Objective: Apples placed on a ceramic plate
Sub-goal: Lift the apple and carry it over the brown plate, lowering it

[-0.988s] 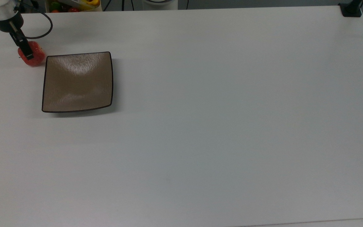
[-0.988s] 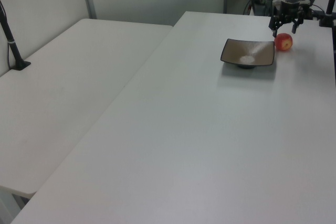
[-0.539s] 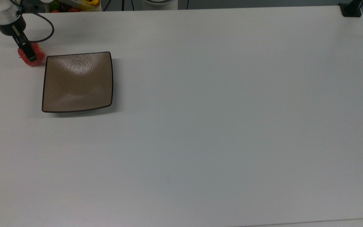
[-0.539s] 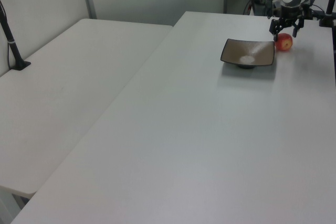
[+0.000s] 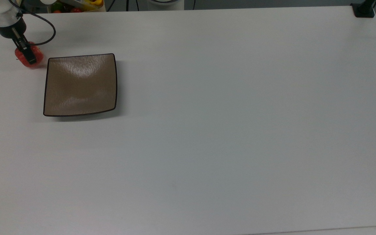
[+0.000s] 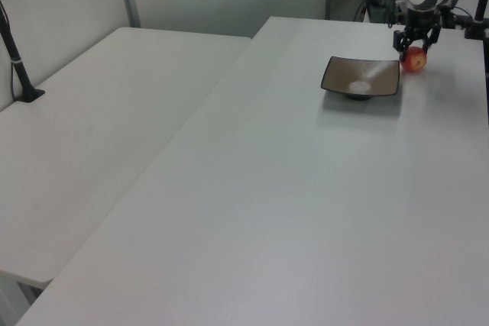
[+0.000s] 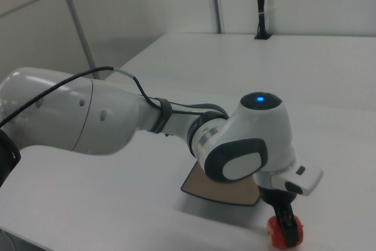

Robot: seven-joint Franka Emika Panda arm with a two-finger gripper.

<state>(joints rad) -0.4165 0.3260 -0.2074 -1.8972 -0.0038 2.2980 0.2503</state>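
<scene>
The gripper (image 5: pixel 28 56) is reaching down over the apple (image 5: pixel 28 60), its two slim black fingers (image 7: pixel 285 227) sitting on either side of the fruit; they are standing close against the red skin, but I cannot tell whether they are pressing it or merely bracketing it. The apple is resting on the white table (image 5: pixel 227 130) just beside the upper left corner of the ceramic plate (image 5: pixel 80 85) in the top view, not on it; in the left view it (image 6: pixel 413 59) is sitting just off the plate's (image 6: pixel 361 78) far right corner. The fruit is looking small, round and matte red with paler streaks (much smaller than the plate). The plate is lying flat, square and glossy brown, with a thin dark rim, faintly upturned corners and a fine rippled texture catching a pale sheen near its upper edge. In the right view the arm (image 7: pixel 88 116) is showing smooth, rounded white shells with a dark cable looping along it, and the apple (image 7: pixel 284 230) is peeking out red around the fingers, near the plate's (image 7: pixel 211 189) edge. The table's surface is plain, smooth and matte.
</scene>
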